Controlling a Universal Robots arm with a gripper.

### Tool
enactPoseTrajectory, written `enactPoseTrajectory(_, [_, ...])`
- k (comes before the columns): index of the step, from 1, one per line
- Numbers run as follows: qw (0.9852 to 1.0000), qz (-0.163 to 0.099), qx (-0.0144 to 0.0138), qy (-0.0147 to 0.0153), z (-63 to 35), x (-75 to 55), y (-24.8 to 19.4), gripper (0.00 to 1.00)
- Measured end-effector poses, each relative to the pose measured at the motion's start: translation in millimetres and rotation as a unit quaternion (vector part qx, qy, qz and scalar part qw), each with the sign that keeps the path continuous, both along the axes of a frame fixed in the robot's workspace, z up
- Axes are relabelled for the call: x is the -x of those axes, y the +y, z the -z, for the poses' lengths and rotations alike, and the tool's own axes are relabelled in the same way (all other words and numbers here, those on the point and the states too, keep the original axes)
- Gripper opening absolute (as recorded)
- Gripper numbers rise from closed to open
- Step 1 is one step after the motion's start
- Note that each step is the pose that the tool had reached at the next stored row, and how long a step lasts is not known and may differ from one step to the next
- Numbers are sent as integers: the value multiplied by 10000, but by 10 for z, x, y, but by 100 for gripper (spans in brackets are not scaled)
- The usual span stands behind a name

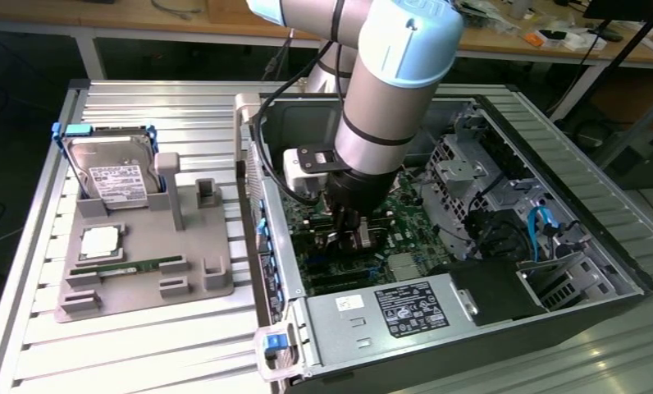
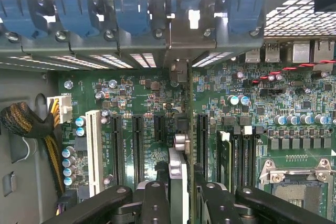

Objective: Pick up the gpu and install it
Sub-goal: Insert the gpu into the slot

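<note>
The arm reaches down into the open computer case (image 1: 490, 205), and its gripper (image 1: 352, 236) sits low over the motherboard (image 1: 404, 217) near the middle of the case. In the wrist view the two black fingers (image 2: 152, 203) are drawn narrow around the gpu (image 2: 178, 182), which stands on edge between them, seen end-on as a thin pale strip with a dark slab beside it. The card's far end with its metal bracket (image 2: 178, 72) reaches the rear wall of the case, below the row of blue slot clips (image 2: 131, 14). The card stands in line with the black expansion slots (image 2: 137, 148); whether it is fully seated cannot be told. On the exterior view's left, close beside the case, a grey fixture tray (image 1: 184, 287) on the slatted table (image 1: 140, 353) holds an upright hard drive (image 1: 113, 172), a processor (image 1: 100, 240) and a RAM stick (image 1: 124, 267).
</note>
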State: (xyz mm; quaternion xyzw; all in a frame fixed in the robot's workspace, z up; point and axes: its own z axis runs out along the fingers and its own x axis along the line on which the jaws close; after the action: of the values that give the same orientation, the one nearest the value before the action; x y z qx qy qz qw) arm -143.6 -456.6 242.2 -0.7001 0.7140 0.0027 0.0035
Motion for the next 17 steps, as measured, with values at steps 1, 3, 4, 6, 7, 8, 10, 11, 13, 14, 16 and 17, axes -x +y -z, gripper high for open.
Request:
enactPoseTrajectory(1, [10000, 0, 0, 0, 0, 0, 0, 28])
enactPoseTrajectory(3, [10000, 0, 1, 1, 0, 0, 0, 29])
enactPoseTrajectory(4, [10000, 0, 1, 0, 0, 0, -1, 35])
enactPoseTrajectory(6, [10000, 0, -2, 0, 1, 0, 0, 39])
enactPoseTrajectory(7, [10000, 1, -6, 3, 1, 2, 2, 39])
enactPoseTrajectory(8, [10000, 2, -3, 1, 0, 2, 1, 39])
enactPoseTrajectory(10, [10000, 0, -1, 0, -14, 0, 4, 39])
enactPoseTrajectory(11, [10000, 0, -1, 0, -18, 0, 4, 39])
enactPoseTrajectory(13, [10000, 0, 0, 0, -28, 0, 5, 39])
enactPoseTrajectory(14, [10000, 0, 0, 0, -33, 0, 5, 39])
enactPoseTrajectory(16, [10000, 0, -2, -1, -36, 0, 5, 39])
enactPoseTrajectory(17, [10000, 0, -1, 0, -39, 0, 5, 39])
